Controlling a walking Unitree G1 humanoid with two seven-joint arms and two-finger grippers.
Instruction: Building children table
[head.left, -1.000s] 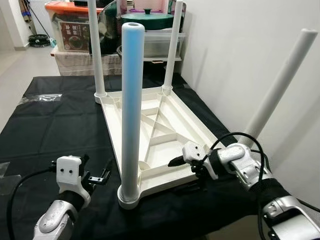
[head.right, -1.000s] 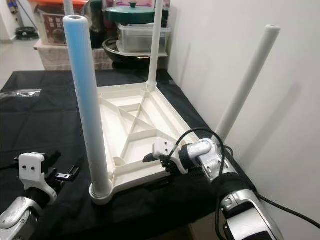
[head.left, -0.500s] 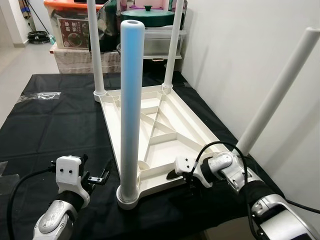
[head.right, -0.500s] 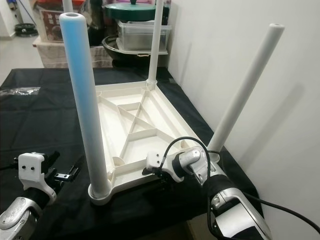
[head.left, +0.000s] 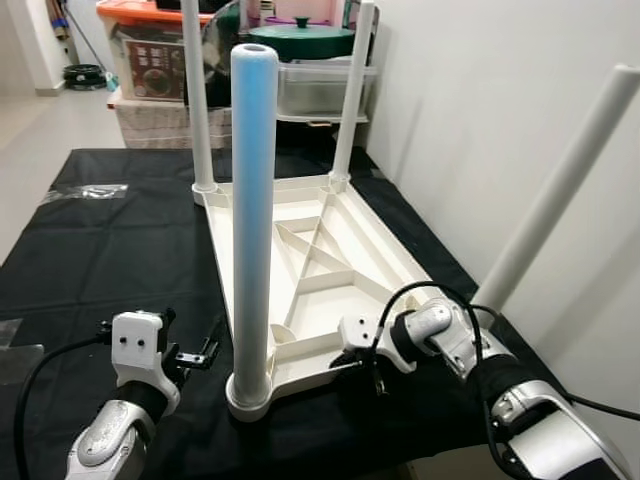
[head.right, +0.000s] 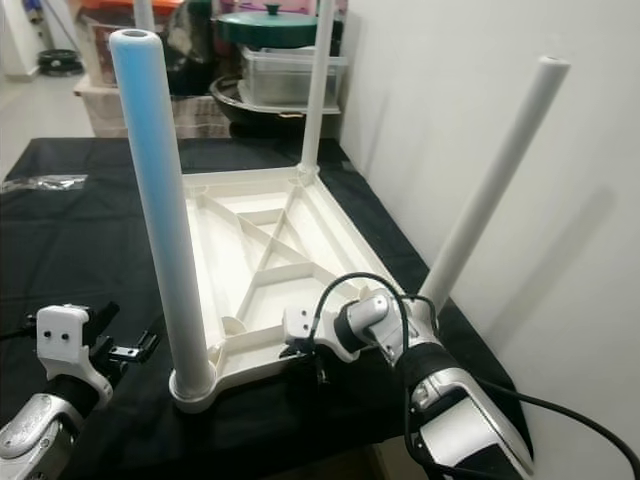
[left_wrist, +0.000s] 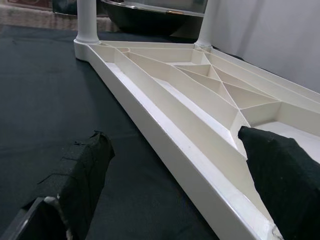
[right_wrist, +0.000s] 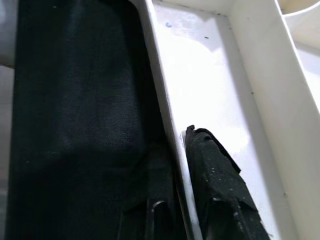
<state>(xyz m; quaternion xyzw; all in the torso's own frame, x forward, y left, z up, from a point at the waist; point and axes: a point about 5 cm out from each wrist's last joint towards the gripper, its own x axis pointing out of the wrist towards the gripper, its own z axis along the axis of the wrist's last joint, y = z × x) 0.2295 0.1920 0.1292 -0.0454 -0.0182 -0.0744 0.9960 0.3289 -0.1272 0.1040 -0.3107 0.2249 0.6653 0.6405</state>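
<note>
The right tool (right_wrist: 187, 200) is pinched on the near edge of the white tabletop (head.left: 330, 270), one finger (right_wrist: 220, 185) inside the rim and one outside. The left tool (left_wrist: 172, 185) is wide apart, just beside the tabletop's left edge. The tabletop lies upside down on the black counter (head.left: 100, 250). Its legs (head.left: 252, 220) stick up.

Tabletop (head.left: 330, 260): I see smooth white plastic, slightly glossy.
Legs (head.left: 252, 200): same plastic, matt.
Desk (head.left: 110, 250): covered in matt black cloth.
Right hand (right_wrist: 192, 175): its fingers look wrapped in rough black fabric.
</note>
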